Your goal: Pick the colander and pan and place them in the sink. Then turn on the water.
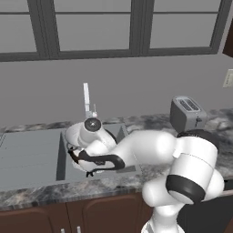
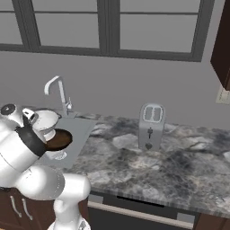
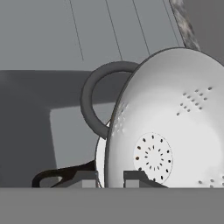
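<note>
My gripper (image 3: 110, 178) is pinched on the colander (image 3: 170, 127) rim, bowl roughly upright over the sink (image 1: 32, 157) basin. Pan (image 2: 57, 140) sits in the basin just beside it. Tap (image 2: 57, 92) behind, toaster (image 2: 151, 127) well apart on the counter (image 2: 148, 166).

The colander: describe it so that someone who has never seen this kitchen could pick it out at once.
Start at the grey sink set in the marbled counter under the windows, with its tall pale tap. Over the basin, the gripper is shut on the rim of the colander. It is the white rounded bowl with clusters of small holes, unlike the dark brown pan beside it.
</note>
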